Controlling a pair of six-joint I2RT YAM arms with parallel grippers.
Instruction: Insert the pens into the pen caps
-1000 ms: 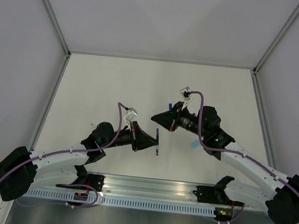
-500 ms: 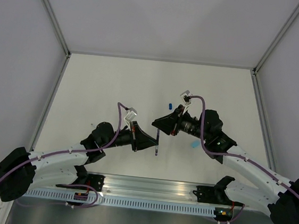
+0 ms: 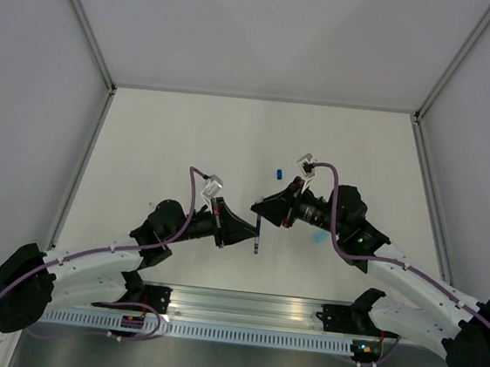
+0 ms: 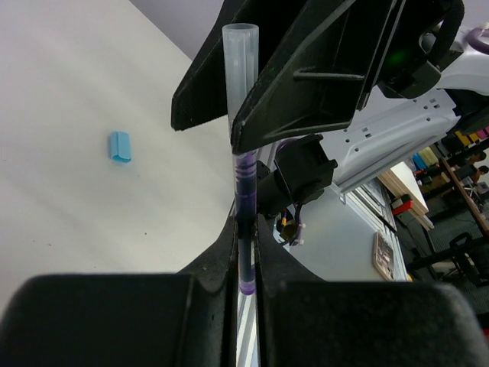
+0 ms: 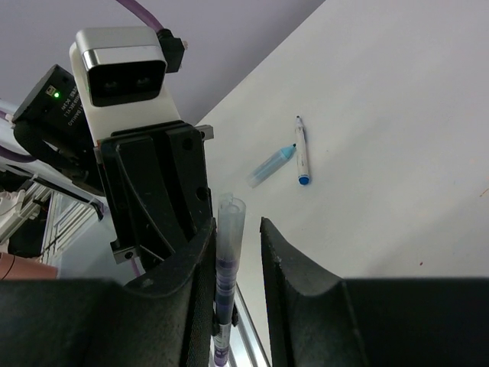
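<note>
My left gripper is shut on a dark purple pen and holds it upright above the table. A clear tube sleeve covers the pen's upper end. My right gripper is open and straddles that upper end; the sleeve rests against one finger, with a gap to the other. A dark blue cap lies behind the grippers. A light blue cap lies to the right. A white-barrelled pen with a blue tip lies on the table.
A pale blue translucent tube lies beside the white pen. The aluminium rail with both arm bases runs along the near edge. Grey walls close in the white table on three sides.
My right gripper has moved down to the top of the pen held by my left gripper. The left gripper and pen have barely moved.
</note>
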